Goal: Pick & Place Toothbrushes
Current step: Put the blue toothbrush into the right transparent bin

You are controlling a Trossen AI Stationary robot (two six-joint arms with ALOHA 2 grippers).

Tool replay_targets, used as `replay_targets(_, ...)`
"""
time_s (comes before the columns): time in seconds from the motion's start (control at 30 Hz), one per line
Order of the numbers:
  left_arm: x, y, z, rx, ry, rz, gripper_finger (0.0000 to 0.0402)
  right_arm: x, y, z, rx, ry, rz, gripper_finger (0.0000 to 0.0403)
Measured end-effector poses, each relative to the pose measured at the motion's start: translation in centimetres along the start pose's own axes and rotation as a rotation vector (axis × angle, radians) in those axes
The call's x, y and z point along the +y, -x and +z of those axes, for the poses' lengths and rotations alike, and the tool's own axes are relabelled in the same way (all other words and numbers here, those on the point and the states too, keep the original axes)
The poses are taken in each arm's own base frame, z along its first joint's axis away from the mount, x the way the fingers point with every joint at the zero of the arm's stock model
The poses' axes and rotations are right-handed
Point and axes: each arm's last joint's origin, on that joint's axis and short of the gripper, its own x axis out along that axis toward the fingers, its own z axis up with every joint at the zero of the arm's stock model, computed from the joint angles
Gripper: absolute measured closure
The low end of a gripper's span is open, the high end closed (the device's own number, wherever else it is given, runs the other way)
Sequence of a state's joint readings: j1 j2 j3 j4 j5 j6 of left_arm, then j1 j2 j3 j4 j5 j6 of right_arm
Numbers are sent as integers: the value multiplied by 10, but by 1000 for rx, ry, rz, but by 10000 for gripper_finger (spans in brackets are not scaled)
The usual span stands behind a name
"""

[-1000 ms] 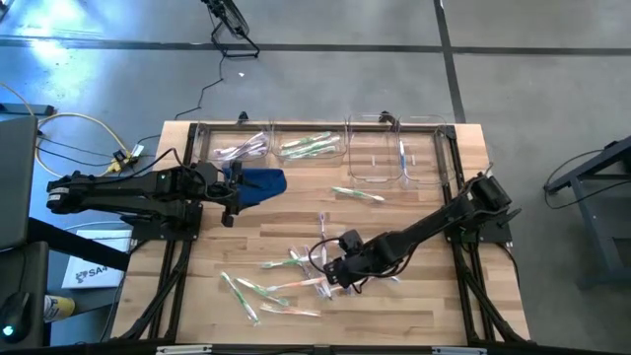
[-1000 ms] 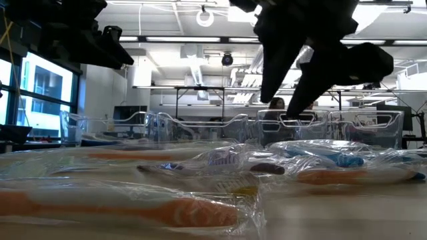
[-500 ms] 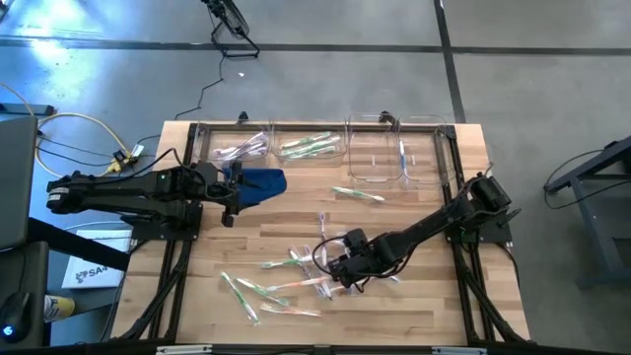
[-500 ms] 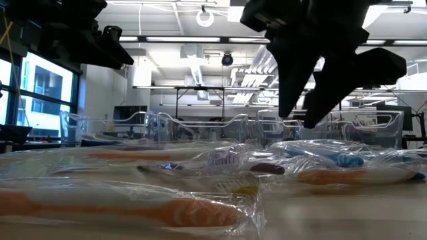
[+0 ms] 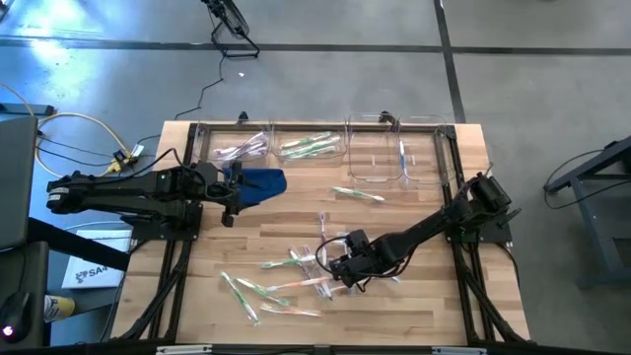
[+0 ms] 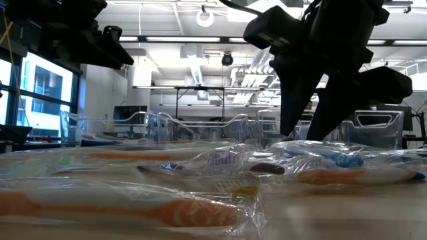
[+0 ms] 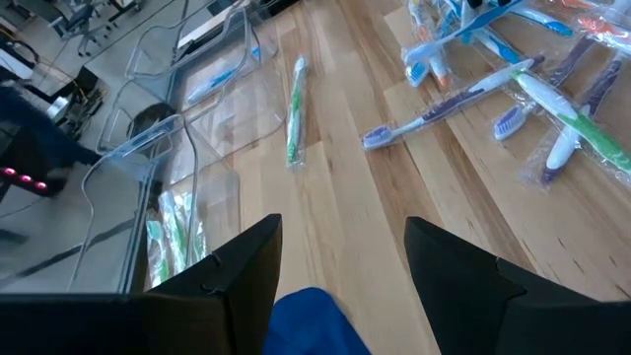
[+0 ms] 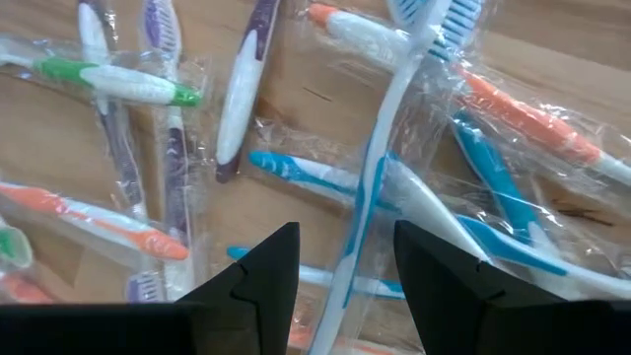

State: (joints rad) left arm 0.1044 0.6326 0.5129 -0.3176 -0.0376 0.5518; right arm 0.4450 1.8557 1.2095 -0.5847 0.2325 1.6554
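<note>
As the right gripper (image 8: 340, 261) hovers open and empty over overlapping wrapped blue-and-white plastic toothbrushes (image 8: 394, 187), it risks pinching two.

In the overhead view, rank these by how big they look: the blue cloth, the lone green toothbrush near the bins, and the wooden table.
Largest to smallest, in the high view:
1. wooden table
2. blue cloth
3. lone green toothbrush, about as long as the cloth but far thinner
</note>
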Motion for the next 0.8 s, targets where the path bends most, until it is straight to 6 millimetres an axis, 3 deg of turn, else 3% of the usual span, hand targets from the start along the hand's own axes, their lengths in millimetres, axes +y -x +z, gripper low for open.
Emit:
replay_targets(0.53, 0, 0, 0, 4, 0, -2, 192, 0, -25, -6, 25, 13, -26, 246)
replay_targets(0.8, 0, 0, -1, 6, 0, -4, 192, 0, -24, -6, 46, 12, -25, 320)
